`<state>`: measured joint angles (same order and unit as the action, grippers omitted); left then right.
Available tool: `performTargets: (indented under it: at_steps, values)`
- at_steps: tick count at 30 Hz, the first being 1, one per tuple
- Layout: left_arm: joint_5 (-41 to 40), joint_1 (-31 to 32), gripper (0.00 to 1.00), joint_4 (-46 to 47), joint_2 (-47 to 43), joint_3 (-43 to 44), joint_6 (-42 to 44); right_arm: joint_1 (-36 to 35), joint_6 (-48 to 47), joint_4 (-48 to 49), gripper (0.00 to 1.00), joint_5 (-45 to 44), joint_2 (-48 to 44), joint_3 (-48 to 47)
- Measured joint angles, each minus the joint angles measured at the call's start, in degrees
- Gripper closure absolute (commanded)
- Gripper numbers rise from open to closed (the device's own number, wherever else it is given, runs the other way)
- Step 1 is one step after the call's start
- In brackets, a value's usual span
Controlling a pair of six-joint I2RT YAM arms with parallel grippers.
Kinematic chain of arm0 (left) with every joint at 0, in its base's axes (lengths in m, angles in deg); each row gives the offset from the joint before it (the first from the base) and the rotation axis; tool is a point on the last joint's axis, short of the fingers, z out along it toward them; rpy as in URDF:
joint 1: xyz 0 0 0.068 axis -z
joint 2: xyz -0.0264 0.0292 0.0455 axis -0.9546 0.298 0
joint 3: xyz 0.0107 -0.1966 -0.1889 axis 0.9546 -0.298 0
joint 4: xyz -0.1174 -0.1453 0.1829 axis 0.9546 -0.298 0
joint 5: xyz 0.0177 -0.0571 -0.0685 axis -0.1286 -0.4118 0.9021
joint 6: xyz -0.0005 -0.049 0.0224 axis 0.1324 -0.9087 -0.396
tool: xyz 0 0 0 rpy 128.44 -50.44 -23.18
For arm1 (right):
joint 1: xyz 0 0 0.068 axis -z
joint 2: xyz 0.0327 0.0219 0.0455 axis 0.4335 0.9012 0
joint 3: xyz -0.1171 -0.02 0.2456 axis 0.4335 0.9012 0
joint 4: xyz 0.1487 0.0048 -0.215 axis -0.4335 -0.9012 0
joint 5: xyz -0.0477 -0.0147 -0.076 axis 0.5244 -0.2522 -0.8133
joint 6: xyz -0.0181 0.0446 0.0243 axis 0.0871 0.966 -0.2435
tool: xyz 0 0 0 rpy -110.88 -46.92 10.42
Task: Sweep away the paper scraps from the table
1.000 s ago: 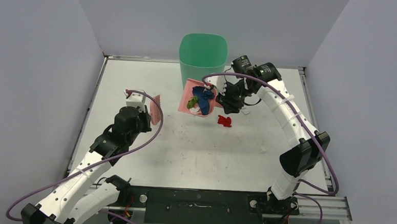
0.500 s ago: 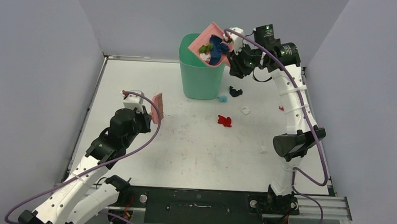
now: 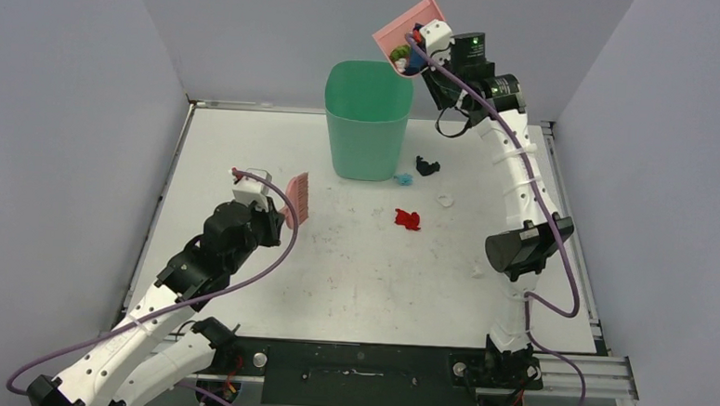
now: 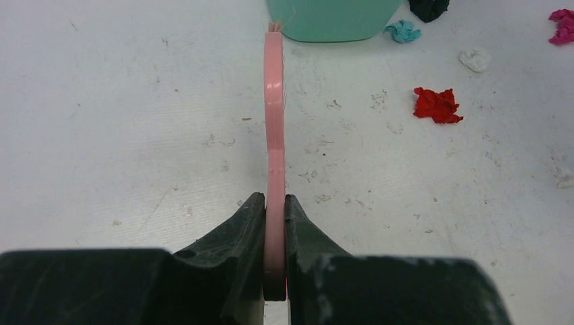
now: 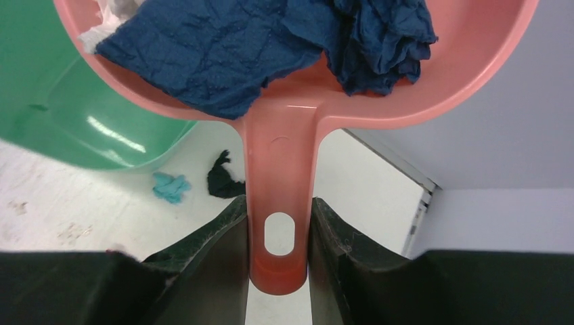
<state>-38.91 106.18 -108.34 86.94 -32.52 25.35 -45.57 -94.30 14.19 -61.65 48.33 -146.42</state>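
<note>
My right gripper [image 3: 431, 50] [image 5: 279, 233] is shut on the handle of the pink dustpan [image 3: 405, 30] [image 5: 279, 169], which is held high and tilted over the far rim of the green bin [image 3: 367, 120]. A dark blue paper scrap [image 5: 271, 47], a white one [image 5: 108, 20] and a green one [image 3: 399, 54] lie in the pan. My left gripper [image 3: 277, 213] [image 4: 274, 210] is shut on the pink hand brush [image 3: 298, 197] [image 4: 273, 122], left of centre. On the table [image 3: 352, 286] lie red [image 3: 407, 219] [image 4: 436, 105], light blue [image 3: 402, 179], black [image 3: 425, 165] and white [image 3: 446, 200] scraps.
A magenta scrap [image 4: 562, 26] lies at the far right of the left wrist view. The green bin [image 5: 68, 115] stands at the back middle of the table. Grey walls close in three sides, and metal rails [image 3: 573, 233] run along the table edges.
My right arm has raised the dustpan from well above the table to high over the bin, uncovering the black, light blue and white scraps. The brush has shifted slightly right.
</note>
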Motion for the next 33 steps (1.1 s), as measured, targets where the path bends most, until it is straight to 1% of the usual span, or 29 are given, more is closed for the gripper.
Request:
performTargets:
  at_steps: [4,10,13,19,23,26,33]
  values:
    - [-0.7,1.0,1.0,0.0,0.0,0.0,0.2,-2.4,-1.6,3.8,0.95,-9.5,1.4,0.0]
    - [-1.2,1.4,1.0,-0.3,-0.1,0.0,0.5,-8.5,-9.3,11.3,0.95,-23.9,1.8,2.0]
    - [-1.7,1.7,1.0,-0.4,-0.4,0.0,0.6,-11.1,-13.4,14.3,0.95,-29.0,2.1,2.4]
    - [-2.3,2.4,1.0,-0.4,-1.0,0.0,0.7,-12.0,-21.8,18.7,0.95,-38.2,2.1,4.3]
    - [-2.4,2.5,1.0,-0.4,-1.1,0.0,0.8,-12.2,-29.8,21.5,0.95,-44.1,2.4,9.0]
    - [-2.5,2.5,1.0,-0.4,-1.1,0.0,0.8,-12.9,-36.4,23.5,0.95,-47.8,3.9,10.5]
    - [-2.7,2.7,1.0,-0.4,-1.3,0.0,0.8,-16.2,-50.7,32.3,0.95,-51.5,4.9,15.6]
